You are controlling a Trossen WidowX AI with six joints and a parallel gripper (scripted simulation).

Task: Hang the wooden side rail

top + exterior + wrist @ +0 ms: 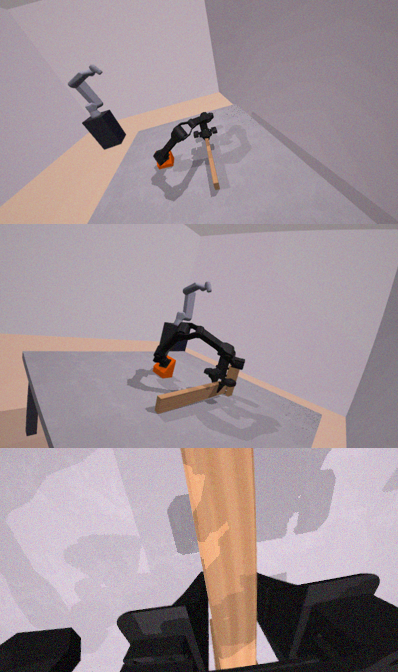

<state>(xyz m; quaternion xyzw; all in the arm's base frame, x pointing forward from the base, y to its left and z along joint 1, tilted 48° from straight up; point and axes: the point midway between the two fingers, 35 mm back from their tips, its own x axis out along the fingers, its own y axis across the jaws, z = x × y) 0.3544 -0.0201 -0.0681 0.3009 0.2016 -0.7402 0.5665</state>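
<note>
The wooden side rail point(212, 164) point(187, 398) point(227, 523) stands on its narrow edge. Its far end is low at the table, toward the front in the exterior view; whether it touches is hard to tell. My gripper point(206, 137) point(220, 385) point(219, 572) is shut on the rail near its hook end, one finger on each side. The headboard post point(233, 374) stands upright just behind the gripper in the exterior view. The steel hooks, the slot and the pins are hidden, so I cannot tell whether the hooks sit on the pins.
The grey table point(268, 193) point(89, 403) carries an orange block point(169, 162) point(168, 370) at the arm's base. A grey arm point(89, 92) point(189, 304) stands on a black box point(104, 131) beyond the table. The arm's shadows fall around the rail.
</note>
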